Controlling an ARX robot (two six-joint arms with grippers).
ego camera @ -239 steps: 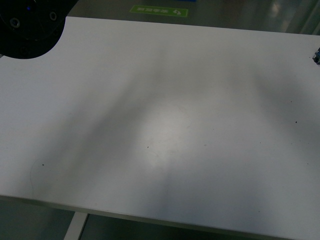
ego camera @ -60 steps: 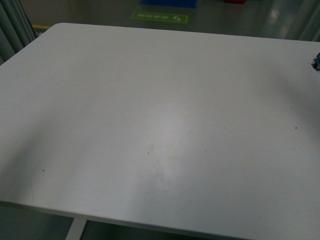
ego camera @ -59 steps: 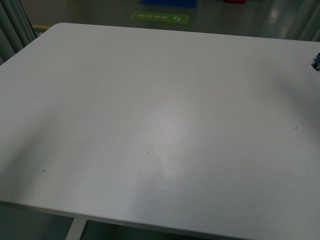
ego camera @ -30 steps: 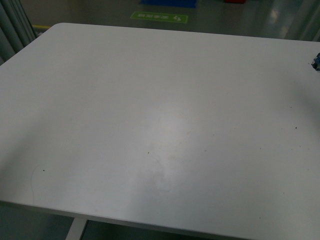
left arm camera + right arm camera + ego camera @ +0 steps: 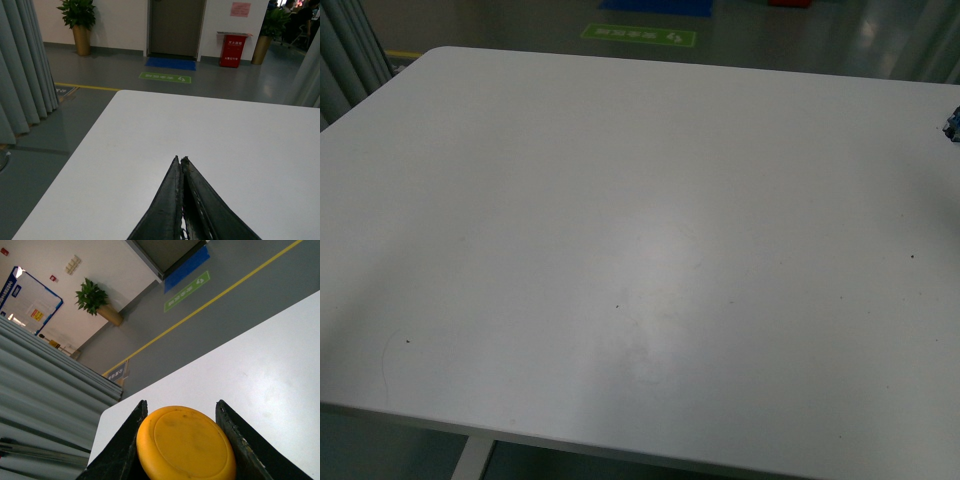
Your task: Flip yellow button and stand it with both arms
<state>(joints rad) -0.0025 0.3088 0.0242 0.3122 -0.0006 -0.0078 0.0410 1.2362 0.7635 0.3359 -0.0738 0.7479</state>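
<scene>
Yellow button [image 5: 186,445], cap clamped in the right gripper [image 5: 181,407] over the white table [image 5: 260,375], outside the front frame; left gripper [image 5: 180,159] pinched together, empty. Flip apparently in hand; next likely calls for the left's help.

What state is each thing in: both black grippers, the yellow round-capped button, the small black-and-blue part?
Yellow round-capped button: gripped by its cap, body hidden.
Right black gripper: shut on the button.
Left black gripper: shut, empty, above the white table.
Small black-and-blue part: on the table at the front view's right margin, mostly cropped, pose unclear.
</scene>
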